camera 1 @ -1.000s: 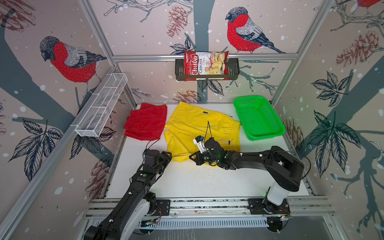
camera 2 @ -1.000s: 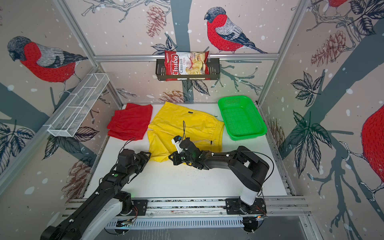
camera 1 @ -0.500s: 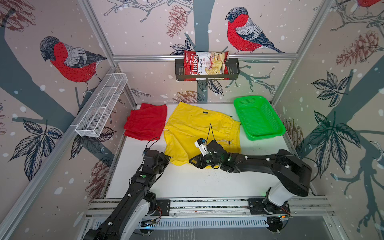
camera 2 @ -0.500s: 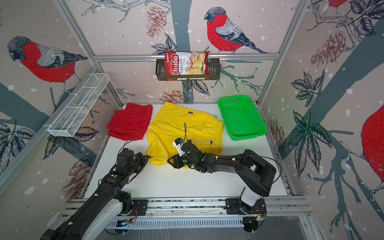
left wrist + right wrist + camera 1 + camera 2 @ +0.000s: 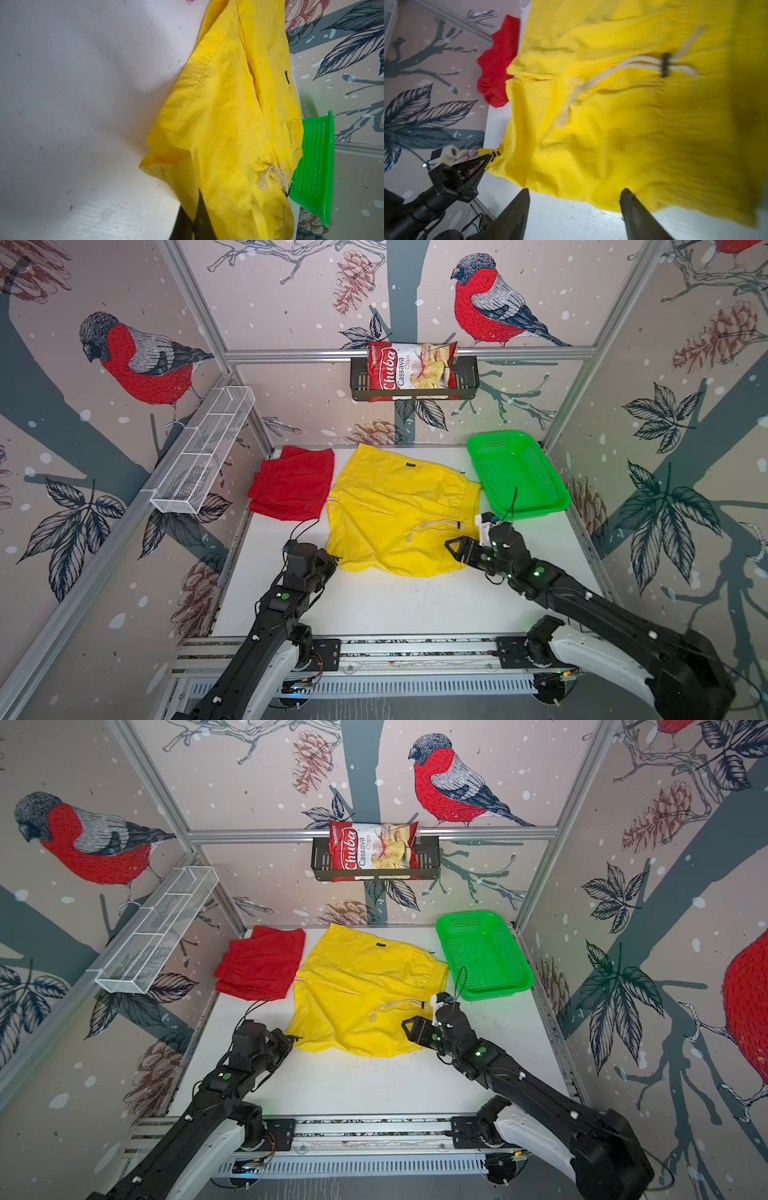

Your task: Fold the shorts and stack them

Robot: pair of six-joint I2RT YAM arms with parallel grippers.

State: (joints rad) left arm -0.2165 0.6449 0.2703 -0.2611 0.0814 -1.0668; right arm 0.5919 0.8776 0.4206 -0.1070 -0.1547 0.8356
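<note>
shorts (image 5: 395,510), yellow: crosswise, waistband (image 5: 473,499) toward basket (image 5: 536,508)

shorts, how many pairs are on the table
2. The red shorts lie far left; the yellow shorts are spread mid-table, near corner pinched by the left hand. None looks hidden.

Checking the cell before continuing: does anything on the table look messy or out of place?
The yellow shorts lie rumpled and unfolded, their white drawstring trailing loose across the cloth. Dark specks litter the table just off their near hem. The red shorts beside them look neatly folded.
</note>
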